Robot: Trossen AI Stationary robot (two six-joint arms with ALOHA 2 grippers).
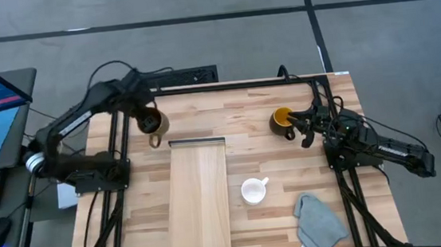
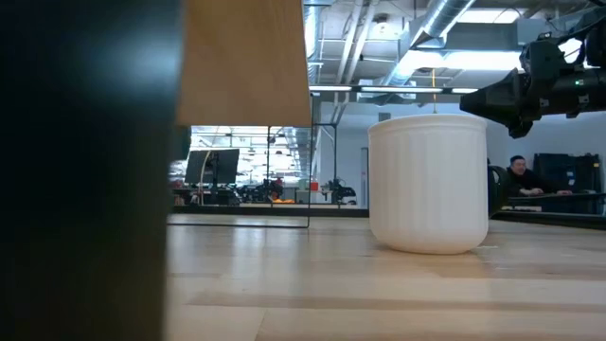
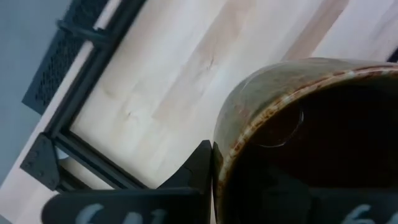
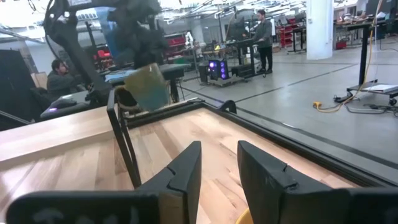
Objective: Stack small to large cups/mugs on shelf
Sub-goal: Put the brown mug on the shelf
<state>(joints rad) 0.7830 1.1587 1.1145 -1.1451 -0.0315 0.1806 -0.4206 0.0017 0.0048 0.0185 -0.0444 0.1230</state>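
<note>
Nothing yet on the shelf: large brown mug clamped in the left gripper near the far end, right gripper parted and empty beside the dark mug, small white mug standing beside the board.

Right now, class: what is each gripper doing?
Left gripper: shut on the brown mug, held at the table's far left.
Right gripper: at the dark mug; part open and not gripping it.
</note>
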